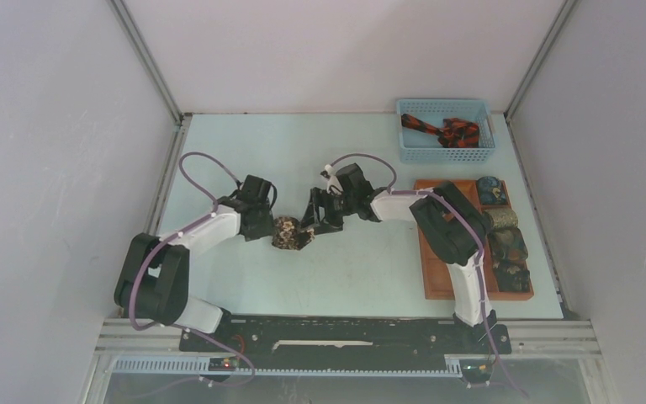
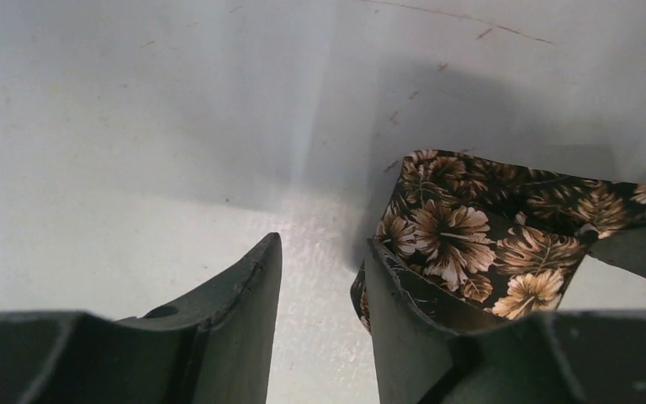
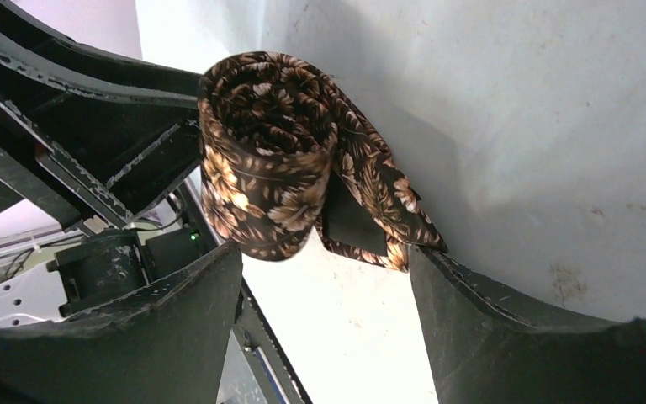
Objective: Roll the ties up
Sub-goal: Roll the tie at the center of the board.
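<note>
A dark brown tie with tan flowers (image 1: pixel 288 233) stands rolled up on the table between the two grippers. My left gripper (image 1: pixel 274 227) is partly open and closing just left of the roll. In the left wrist view the tie (image 2: pixel 479 244) lies against the outside of the right finger, and only bare table shows between the gripper's (image 2: pixel 321 244) fingers. My right gripper (image 1: pixel 308 227) is open on the roll's right side. In the right wrist view the roll (image 3: pixel 269 168) sits just beyond the gripper (image 3: pixel 324 257), its loose tail touching one fingertip (image 3: pixel 425 265). A black and red-orange tie (image 1: pixel 442 132) lies in the basket.
The blue mesh basket (image 1: pixel 412 151) stands at the back right. An orange-brown tray (image 1: pixel 434 269) lies along the right side with several rolled ties (image 1: pixel 507 244) in its compartments. The right arm's elbow (image 1: pixel 446 223) hangs over the tray's left part.
</note>
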You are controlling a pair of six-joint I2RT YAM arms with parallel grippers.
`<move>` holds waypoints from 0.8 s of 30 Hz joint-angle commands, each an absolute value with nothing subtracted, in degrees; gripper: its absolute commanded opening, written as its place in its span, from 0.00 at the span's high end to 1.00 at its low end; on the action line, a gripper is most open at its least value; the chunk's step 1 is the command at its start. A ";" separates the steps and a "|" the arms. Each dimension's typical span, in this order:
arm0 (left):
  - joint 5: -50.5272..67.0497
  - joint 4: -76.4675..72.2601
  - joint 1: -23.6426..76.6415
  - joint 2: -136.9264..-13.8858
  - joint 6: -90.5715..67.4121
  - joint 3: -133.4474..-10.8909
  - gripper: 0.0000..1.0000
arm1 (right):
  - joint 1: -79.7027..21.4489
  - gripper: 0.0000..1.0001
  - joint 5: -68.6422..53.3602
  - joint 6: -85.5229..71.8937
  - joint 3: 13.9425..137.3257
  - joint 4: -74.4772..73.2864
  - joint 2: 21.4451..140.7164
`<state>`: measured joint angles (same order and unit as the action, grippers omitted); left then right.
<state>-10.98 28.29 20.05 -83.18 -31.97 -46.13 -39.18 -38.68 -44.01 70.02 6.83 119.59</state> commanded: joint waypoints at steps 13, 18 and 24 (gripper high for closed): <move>-5.54 23.77 21.22 -79.77 -33.04 -44.97 0.54 | -40.38 0.27 -42.20 -49.39 70.27 15.79 122.80; -5.25 23.05 21.28 -79.82 -33.13 -44.07 0.54 | -41.22 0.33 -42.71 -51.41 70.22 18.02 123.86; -5.13 22.70 21.27 -79.65 -33.07 -43.42 0.55 | -41.23 0.43 -42.71 -53.20 70.23 19.58 124.45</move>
